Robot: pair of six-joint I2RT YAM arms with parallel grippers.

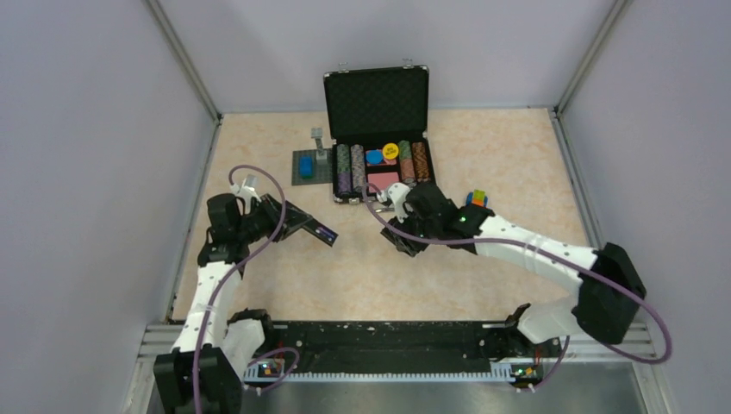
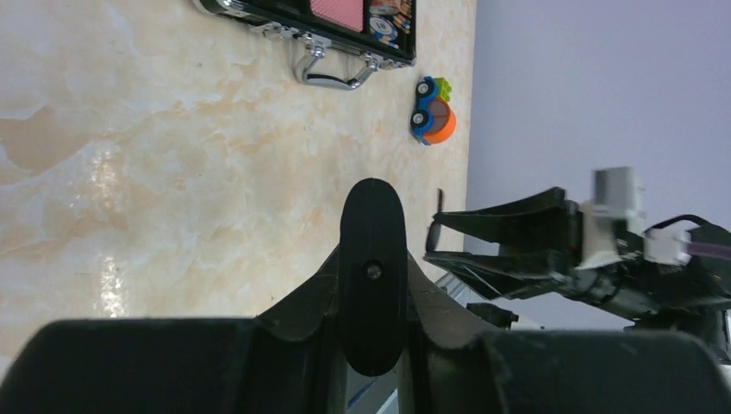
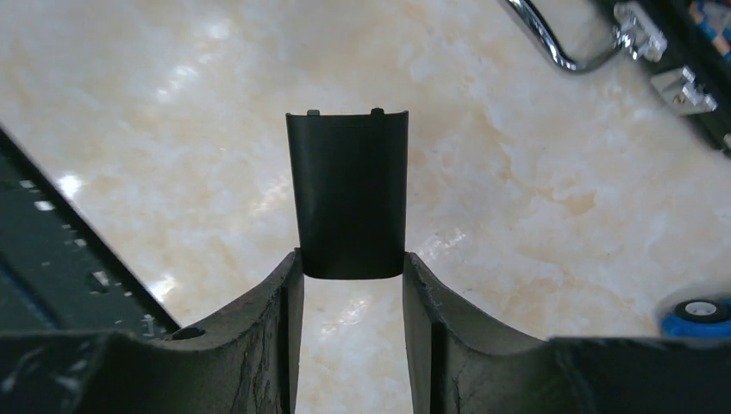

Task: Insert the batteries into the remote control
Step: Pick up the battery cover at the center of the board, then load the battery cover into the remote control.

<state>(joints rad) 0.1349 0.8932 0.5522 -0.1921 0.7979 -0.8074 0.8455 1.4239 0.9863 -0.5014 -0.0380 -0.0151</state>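
Marble-patterned tabletop (image 1: 483, 285) lies beneath both arms as the left gripper (image 2: 372, 259) clamps the remote control (image 1: 312, 228), at about nine o'clock from the right gripper (image 3: 352, 257), whose jaws pinch the small black cover (image 3: 347, 190) by its long sides, tabs pointing away. The batteries cannot be made out for certain; they may already sit inside the remote. Refitting the cover well probably means keeping the remote steady, lining the two tabs up first, then sliding the piece in flat rather than forcing it down.
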